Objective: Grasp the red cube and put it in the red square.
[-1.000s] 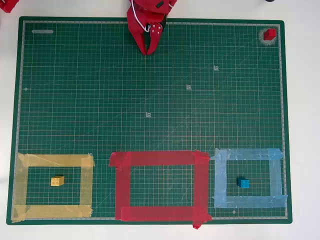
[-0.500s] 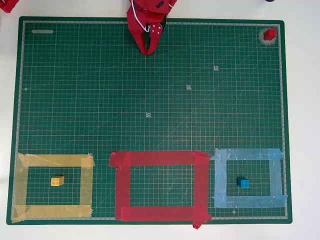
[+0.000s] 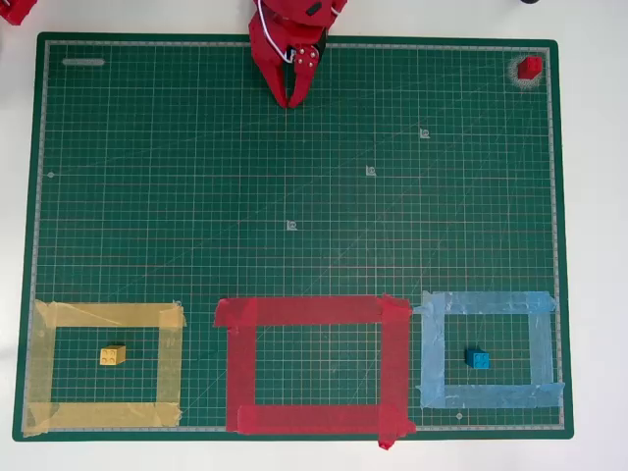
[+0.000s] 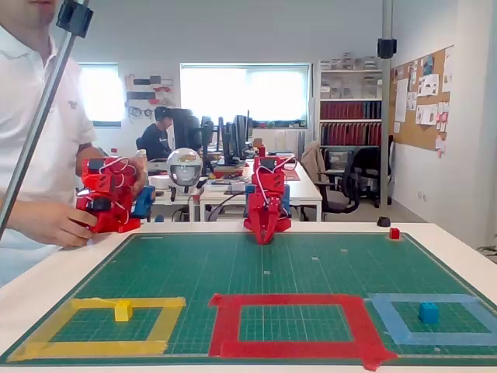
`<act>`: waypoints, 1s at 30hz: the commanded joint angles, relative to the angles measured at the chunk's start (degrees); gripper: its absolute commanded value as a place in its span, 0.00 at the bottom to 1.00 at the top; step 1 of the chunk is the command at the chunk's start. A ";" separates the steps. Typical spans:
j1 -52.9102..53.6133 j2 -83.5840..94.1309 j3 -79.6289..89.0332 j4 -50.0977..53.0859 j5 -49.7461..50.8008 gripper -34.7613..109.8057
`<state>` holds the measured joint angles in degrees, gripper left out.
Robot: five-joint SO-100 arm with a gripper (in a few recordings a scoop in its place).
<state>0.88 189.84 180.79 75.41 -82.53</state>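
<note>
My hand (image 3: 290, 101) hangs at the back edge of the green cutting mat (image 3: 147, 196), tips pointing down at the mat, the two fingers drawn together with nothing between them; in the fixed view it (image 4: 263, 238) sits just above the mat surface.

The red cube (image 3: 530, 67) is well apart from me, tucked into the far right corner of the mat in the overhead view, and in the fixed view it (image 4: 394, 233) stands near the mat's right edge. The red square (image 3: 312, 364) lies at the opposite, near side, in the middle of the row of outlines and empty.

The main risk, as I judge it, is the cube's place: it is tiny and so close to the mat's corner that a slightly off approach could nudge it off the mat onto the white worktop (image 3: 594, 245), or my fingers could close on its edge and flick it away. The long carry across the mat to the square gives a weak grip time to slip.

A yellow block (image 3: 112, 355) sits inside the yellow tape outline (image 3: 103, 314), a blue block (image 3: 478, 359) inside the light blue tape outline (image 3: 488, 302) just beside the red square; dropping short to the right could land the cube in the wrong frame. Nothing stands on the mat between me and the cube.
</note>
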 commanded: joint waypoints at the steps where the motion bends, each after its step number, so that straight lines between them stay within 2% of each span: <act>1: 1.05 2.11 0.26 0.44 0.00 0.25; 8: 0.18 1.49 0.18 -0.18 -0.18 0.25; 9: 0.18 1.14 -0.62 -0.26 -2.64 0.25; 12: -2.37 -6.50 -11.43 -5.80 -5.27 0.25; 15: -10.72 -21.36 -27.95 -13.27 -10.99 0.25; 18: -21.36 -35.95 -45.62 -15.03 -16.17 0.25; 20: -28.83 -43.59 -52.21 -17.31 -16.17 0.25; 23: -38.06 -47.37 -50.10 -30.50 -16.70 0.25; 27: -46.93 -47.55 -36.04 -58.71 -19.25 0.25; 30: -52.73 -47.37 -30.67 -66.09 -19.16 0.25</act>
<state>-44.56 142.21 145.02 24.17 -100.02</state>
